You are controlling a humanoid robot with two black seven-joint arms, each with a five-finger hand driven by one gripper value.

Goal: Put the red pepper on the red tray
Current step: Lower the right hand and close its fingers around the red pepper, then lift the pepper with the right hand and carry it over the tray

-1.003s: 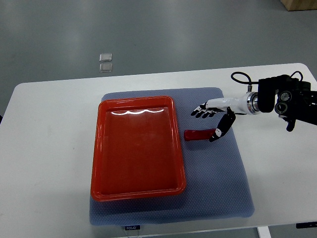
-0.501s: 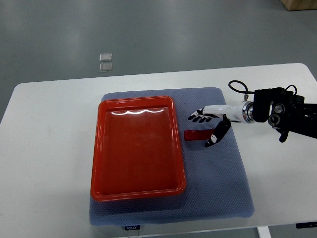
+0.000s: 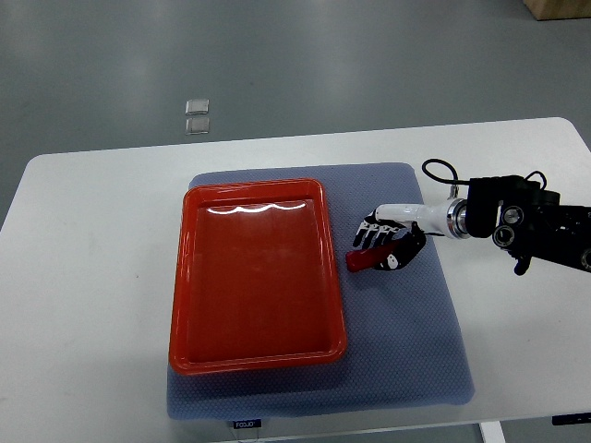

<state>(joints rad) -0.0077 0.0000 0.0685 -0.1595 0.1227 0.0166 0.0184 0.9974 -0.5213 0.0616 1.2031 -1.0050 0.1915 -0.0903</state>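
Nearest the camera: front edge of a white table (image 3: pixel 83 388), with a small dark label just under the front hem of a grey-blue mat (image 3: pixel 406 360). Wide bare strip of mat at the near right corner, nothing on it. Bare table to left and right of the mat, all the way to both side edges.

Next up: red tray (image 3: pixel 185 277), long side running away from the camera, lying on the left half of the mat and hanging slightly past the mat's left border. Shallow raised rim all round; glossy floor with a glare streak near the far end; nothing inside. Near rim close to the mat's front hem.

Right of the tray, roughly level with its far half: red pepper (image 3: pixel 358 260), small and elongated, lying on the mat just beside the tray's right rim, separated from it by a narrow gap. Right hand (image 3: pixel 386 243) lowered over the pepper, black-and-white fingers (image 3: pixel 371 236) curled around its right part, thumb on the near side; only the left end of the pepper visible. White wrist, black forearm and a looped cable trailing to the right edge above bare table.

Far side: mat's rear border, then a band of bare table to the far edge. Beyond, grey floor with two small clear squares (image 3: pixel 197 116).
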